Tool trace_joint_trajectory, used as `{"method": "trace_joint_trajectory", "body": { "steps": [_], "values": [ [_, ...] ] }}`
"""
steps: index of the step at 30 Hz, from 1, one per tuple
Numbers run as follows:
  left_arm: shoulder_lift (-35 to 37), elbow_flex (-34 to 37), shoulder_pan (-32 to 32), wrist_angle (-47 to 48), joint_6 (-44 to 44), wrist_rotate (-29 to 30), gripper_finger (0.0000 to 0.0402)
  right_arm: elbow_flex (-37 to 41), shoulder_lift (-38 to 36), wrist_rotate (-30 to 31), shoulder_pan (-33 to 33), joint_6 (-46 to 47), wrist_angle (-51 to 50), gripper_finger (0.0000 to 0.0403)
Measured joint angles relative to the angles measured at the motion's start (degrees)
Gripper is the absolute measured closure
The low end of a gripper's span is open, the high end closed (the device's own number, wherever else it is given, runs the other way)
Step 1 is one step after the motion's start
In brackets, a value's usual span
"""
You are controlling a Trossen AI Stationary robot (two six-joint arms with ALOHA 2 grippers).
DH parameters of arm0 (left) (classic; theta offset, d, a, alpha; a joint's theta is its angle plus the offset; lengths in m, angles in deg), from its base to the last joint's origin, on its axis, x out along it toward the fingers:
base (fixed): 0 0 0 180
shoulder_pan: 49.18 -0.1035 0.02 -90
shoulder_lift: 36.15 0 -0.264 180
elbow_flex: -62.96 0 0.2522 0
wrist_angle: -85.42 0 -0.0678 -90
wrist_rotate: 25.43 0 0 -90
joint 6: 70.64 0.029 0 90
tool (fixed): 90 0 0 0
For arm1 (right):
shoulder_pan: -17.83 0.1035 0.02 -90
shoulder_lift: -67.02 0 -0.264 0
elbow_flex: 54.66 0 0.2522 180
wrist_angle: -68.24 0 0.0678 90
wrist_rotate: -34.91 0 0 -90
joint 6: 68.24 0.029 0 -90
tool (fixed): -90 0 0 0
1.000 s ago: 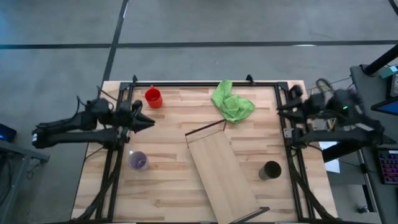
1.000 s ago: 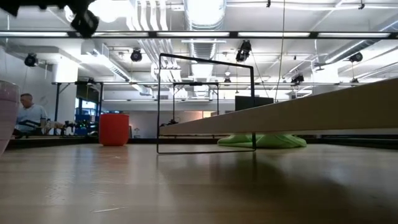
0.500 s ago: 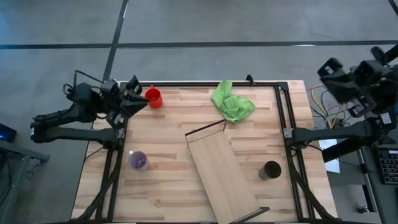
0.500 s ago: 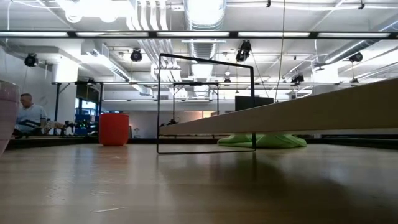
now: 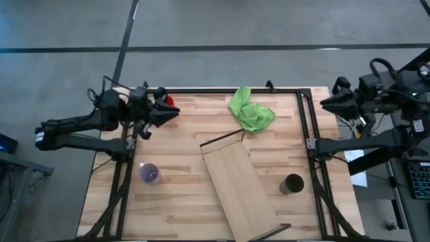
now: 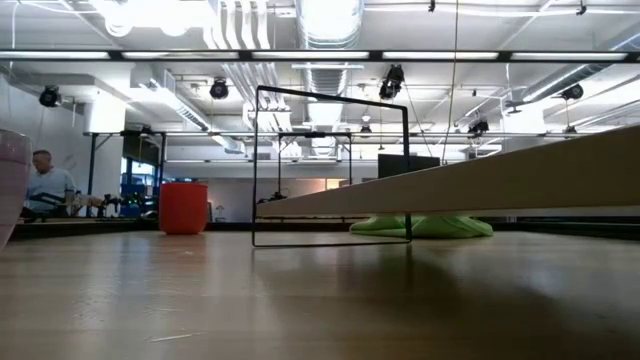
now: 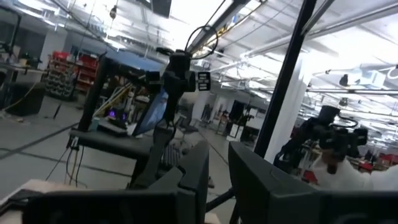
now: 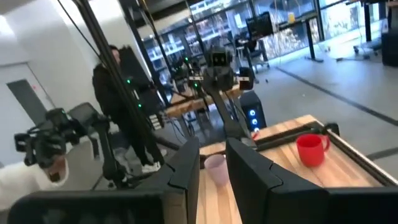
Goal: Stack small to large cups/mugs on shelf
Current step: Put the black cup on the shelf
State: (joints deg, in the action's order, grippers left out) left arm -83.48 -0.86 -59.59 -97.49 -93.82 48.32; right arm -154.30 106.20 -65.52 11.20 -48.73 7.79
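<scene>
Left pincer (image 5: pixel 169 112) hovers over red cup (image 5: pixel 168 101); purple cup (image 5: pixel 148 173) apart.

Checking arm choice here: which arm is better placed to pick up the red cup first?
Left. The left gripper hovers right over the red cup at the table's far left corner, while the right gripper sits off the table's right edge.

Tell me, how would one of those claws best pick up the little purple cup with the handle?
Probably by the rim. The purple cup stands upright and mouth up on the table, with clear space around it, so coming straight down and pinching one wall, a finger inside and one outside, looks easiest. Its handle is too small to make out. The left gripper is the nearer one.
</scene>
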Motion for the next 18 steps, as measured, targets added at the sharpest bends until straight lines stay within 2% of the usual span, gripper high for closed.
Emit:
{"method": "trace_joint_trajectory", "body": {
  "steps": [4, 9, 18],
  "values": [
    [-1.48, -0.53, 0.00, 2.32, 0.04, 0.00, 0.0354, -0.02, 1.39, -0.26, 0.00, -0.18, 1.83, 0.0328],
    [-2.50, -1.03, 0.00, 3.56, 0.11, 0.00, 0.0355, -0.02, 3.29, -4.99, 0.01, 3.25, 1.81, 0.0328],
    [-1.16, -1.03, 0.00, 3.55, -0.05, 0.00, 0.0355, -0.02, 5.34, -6.10, 0.02, -1.53, -1.75, 0.0328]
  ]
}}
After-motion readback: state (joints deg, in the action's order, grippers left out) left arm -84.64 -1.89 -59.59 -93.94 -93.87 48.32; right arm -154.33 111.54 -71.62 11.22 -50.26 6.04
